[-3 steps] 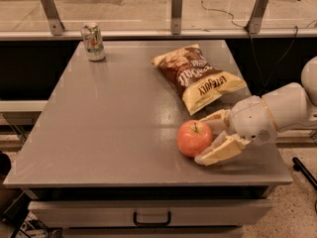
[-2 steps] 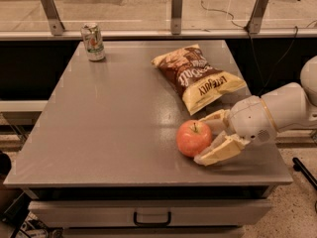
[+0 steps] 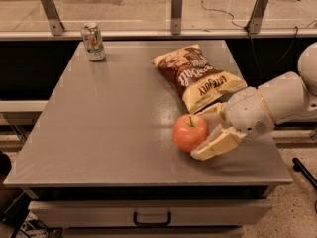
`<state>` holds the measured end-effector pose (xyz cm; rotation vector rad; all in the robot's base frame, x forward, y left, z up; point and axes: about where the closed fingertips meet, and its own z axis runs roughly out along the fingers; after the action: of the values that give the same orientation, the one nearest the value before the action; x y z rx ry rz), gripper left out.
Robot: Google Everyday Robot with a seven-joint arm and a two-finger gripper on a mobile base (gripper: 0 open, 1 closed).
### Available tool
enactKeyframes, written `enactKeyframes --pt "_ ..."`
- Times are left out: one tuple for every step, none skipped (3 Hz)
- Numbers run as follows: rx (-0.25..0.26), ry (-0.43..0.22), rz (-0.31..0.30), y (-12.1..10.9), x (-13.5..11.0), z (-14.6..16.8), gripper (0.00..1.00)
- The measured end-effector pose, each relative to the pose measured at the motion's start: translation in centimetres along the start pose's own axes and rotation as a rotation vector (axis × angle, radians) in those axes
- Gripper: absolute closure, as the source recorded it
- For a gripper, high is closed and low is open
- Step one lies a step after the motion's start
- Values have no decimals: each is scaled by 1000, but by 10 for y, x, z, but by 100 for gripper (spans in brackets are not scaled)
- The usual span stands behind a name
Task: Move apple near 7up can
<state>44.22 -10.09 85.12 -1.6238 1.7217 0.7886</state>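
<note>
A grey tabletop seen from above and in front, with three things on or just above it. The apple, red-pink with a short stem pointing up, is held upright just above the tabletop near the front right corner. A white robot arm reaches in low from the right edge, and its end effector is at the apple: the two pale fingers are spread apart, one behind the apple and one in front, gripping its right side. The front finger looks to be touching the fruit. This low, sideways approach probably suits a round thing that would roll if pushed from above. The 7up can stands upright at the far left corner, well apart from the apple, so the fruit has to travel diagonally across the bare middle of the surface. A brown and yellow chip bag lies flat just behind the apple, right of that path.
</note>
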Motion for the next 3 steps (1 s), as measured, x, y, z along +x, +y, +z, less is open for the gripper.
enactKeyframes --pt "19 70 -9 -13 -37 -11 100" --pt "56 102 -3 -43 -79 -18 100" --pt "112 91 -3 -86 -116 -24 100"
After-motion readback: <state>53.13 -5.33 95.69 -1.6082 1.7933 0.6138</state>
